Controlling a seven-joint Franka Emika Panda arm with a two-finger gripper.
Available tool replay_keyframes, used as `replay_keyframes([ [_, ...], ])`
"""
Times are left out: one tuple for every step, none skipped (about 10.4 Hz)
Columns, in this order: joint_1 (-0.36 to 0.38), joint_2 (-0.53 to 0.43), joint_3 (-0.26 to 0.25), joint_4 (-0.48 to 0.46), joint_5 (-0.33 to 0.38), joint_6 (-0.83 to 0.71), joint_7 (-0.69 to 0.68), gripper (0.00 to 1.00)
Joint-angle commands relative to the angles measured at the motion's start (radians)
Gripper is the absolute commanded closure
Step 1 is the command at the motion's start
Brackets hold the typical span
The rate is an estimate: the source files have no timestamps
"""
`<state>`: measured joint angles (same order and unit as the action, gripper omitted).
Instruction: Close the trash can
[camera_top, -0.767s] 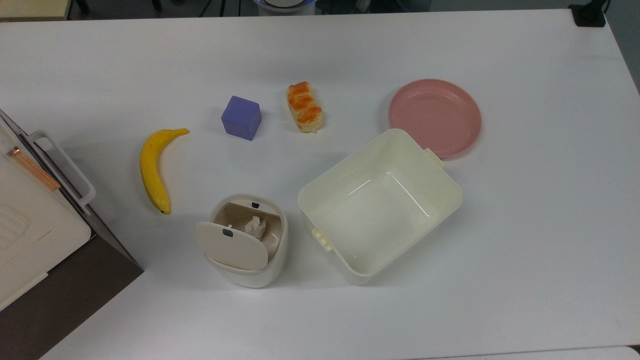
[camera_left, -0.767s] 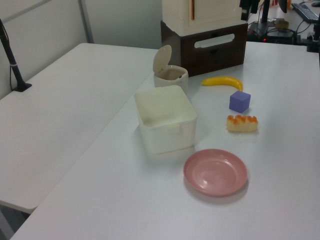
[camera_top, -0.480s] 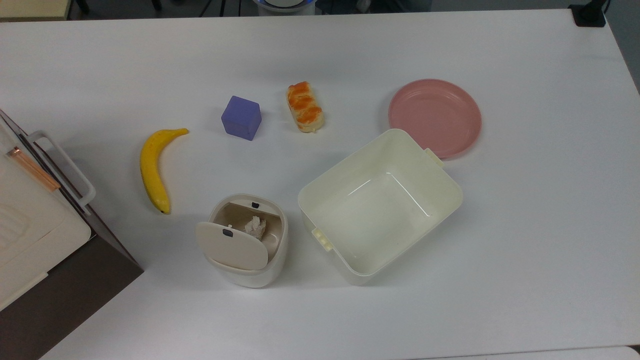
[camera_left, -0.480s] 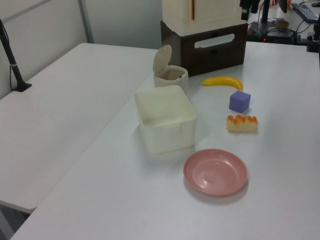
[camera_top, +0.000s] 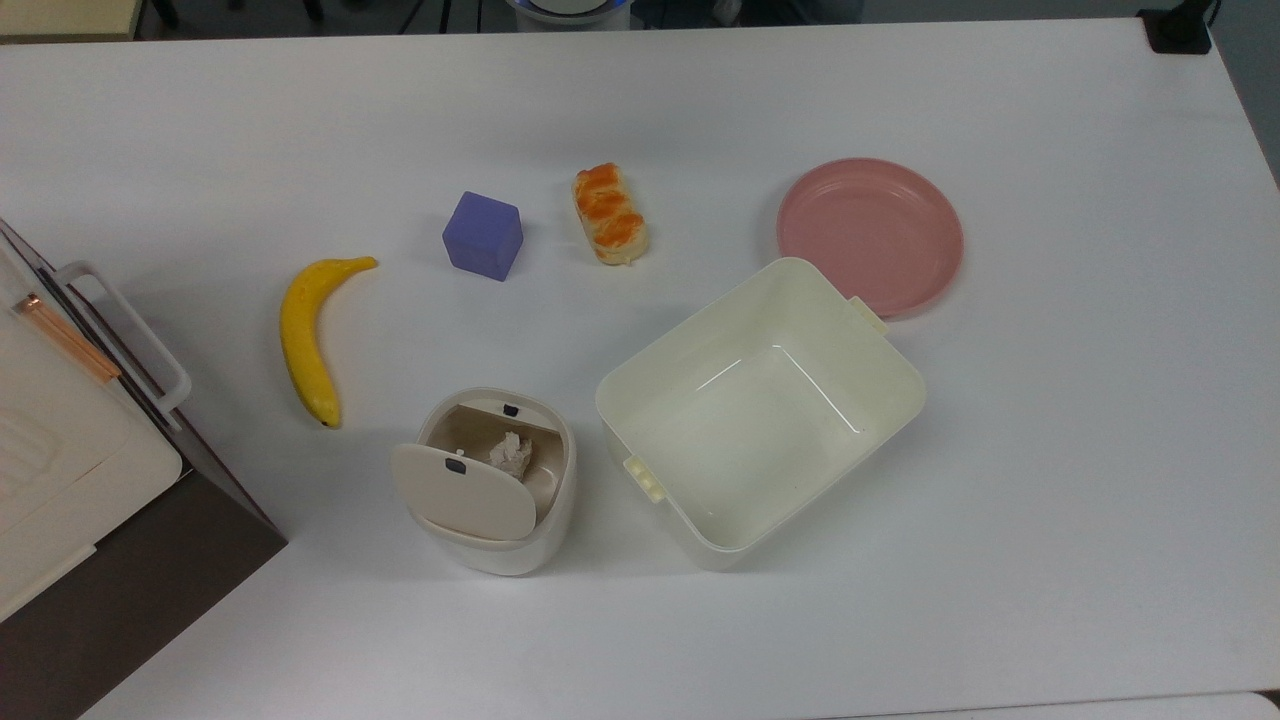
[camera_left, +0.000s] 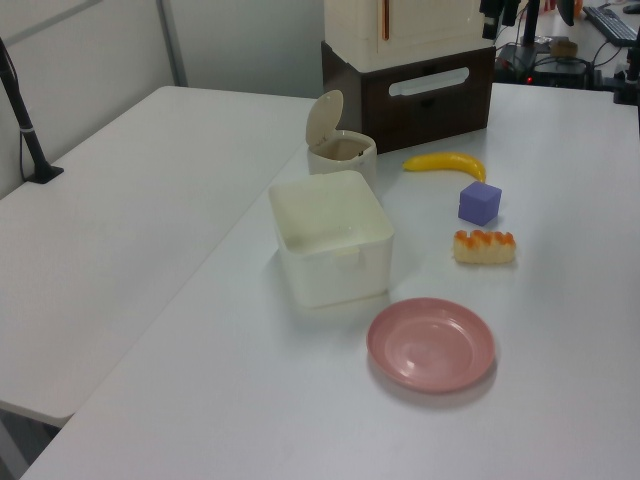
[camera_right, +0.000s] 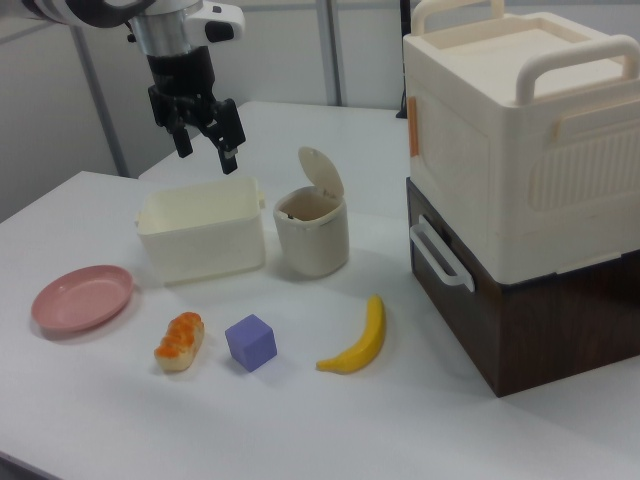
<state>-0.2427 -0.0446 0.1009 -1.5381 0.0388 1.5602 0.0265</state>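
The trash can (camera_top: 500, 490) (camera_left: 341, 156) (camera_right: 313, 235) is a small cream-white bin standing on the white table with its beige lid (camera_top: 465, 492) (camera_left: 324, 120) (camera_right: 322, 173) tipped up. A crumpled white scrap lies inside it. My gripper (camera_right: 207, 145) hangs open in the air at the right view's upper left, above the far side of the large cream tub (camera_right: 203, 230) and well apart from the trash can. Nothing is between its fingers.
The cream tub (camera_top: 760, 410) stands beside the trash can. Around them lie a banana (camera_top: 305, 335), a purple cube (camera_top: 484, 235), a bread piece (camera_top: 609, 214) and a pink plate (camera_top: 870, 232). A cream box on a brown cabinet (camera_right: 520, 190) stands at the right view's right.
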Motion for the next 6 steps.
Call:
replay_keyframes([
  [0.0, -0.02, -0.009, -0.02, 0.033, 0.015, -0.008, 0.0],
  [0.002, -0.023, -0.009, -0.028, 0.033, 0.014, -0.01, 0.0],
  [0.002, -0.021, -0.009, -0.027, 0.032, 0.014, -0.01, 0.0],
  [0.0, -0.023, -0.012, -0.028, 0.032, 0.012, -0.017, 0.0],
  [0.002, -0.021, -0.012, -0.027, 0.03, 0.012, -0.008, 0.0],
  [0.002, -0.021, -0.012, -0.027, 0.029, 0.014, -0.008, 0.0],
])
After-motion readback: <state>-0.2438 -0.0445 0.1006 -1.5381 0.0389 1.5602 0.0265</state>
